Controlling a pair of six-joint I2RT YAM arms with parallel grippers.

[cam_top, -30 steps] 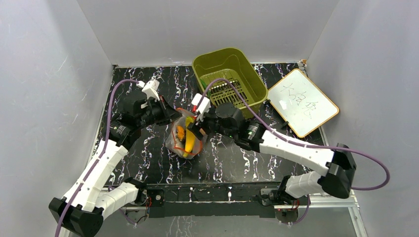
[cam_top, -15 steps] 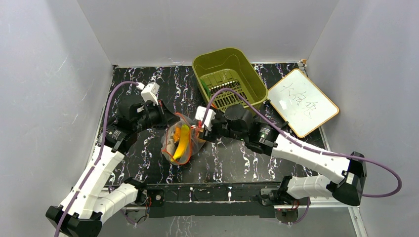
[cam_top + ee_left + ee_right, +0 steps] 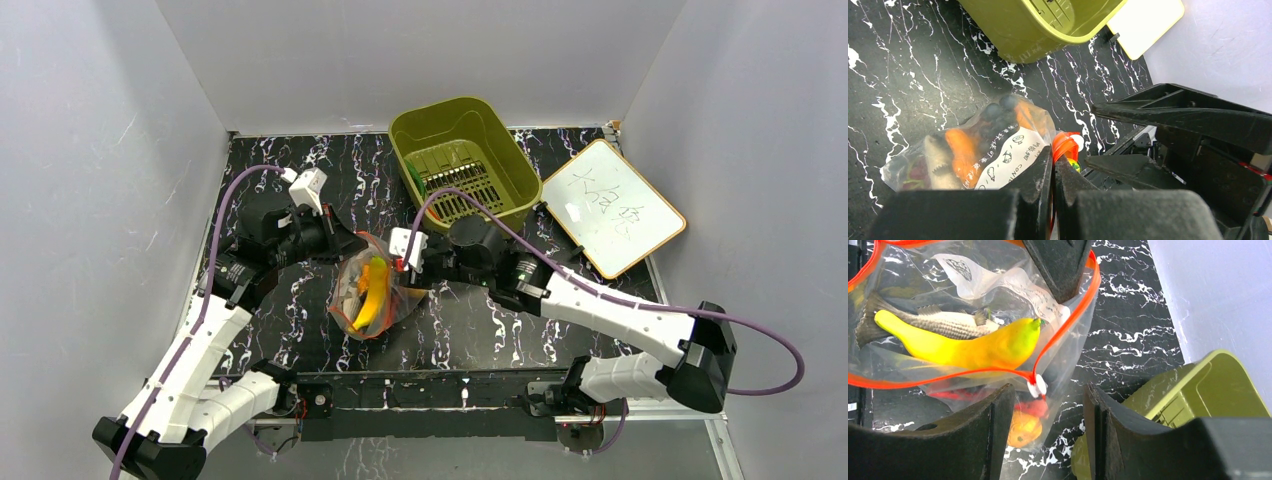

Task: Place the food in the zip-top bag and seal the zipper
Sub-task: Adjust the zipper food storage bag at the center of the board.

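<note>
The clear zip-top bag [image 3: 368, 296] lies mid-table, holding the yellow banana [image 3: 973, 347], an orange [image 3: 1023, 427], a red chili [image 3: 955, 392] and other toy food. Its red-orange zipper [image 3: 1068, 320] runs round the mouth, which gapes open. My left gripper [image 3: 345, 243] is shut on the zipper edge [image 3: 1064, 145] at the bag's far-left corner. My right gripper [image 3: 405, 268] is open at the bag's right side. The white slider tab [image 3: 1038, 387] hangs just ahead of its fingertips [image 3: 1003, 405], untouched.
The olive-green slotted basket [image 3: 465, 165] stands just behind the right gripper, with its wall close to the right finger in the right wrist view [image 3: 1198, 390]. A whiteboard [image 3: 612, 205] lies at the right. Grey walls enclose the black marbled table [image 3: 470, 320].
The left gripper stayed shut on the bag's edge. The bag swung left and nearer. The right gripper backed off to the right, then edged back left toward the bag.
</note>
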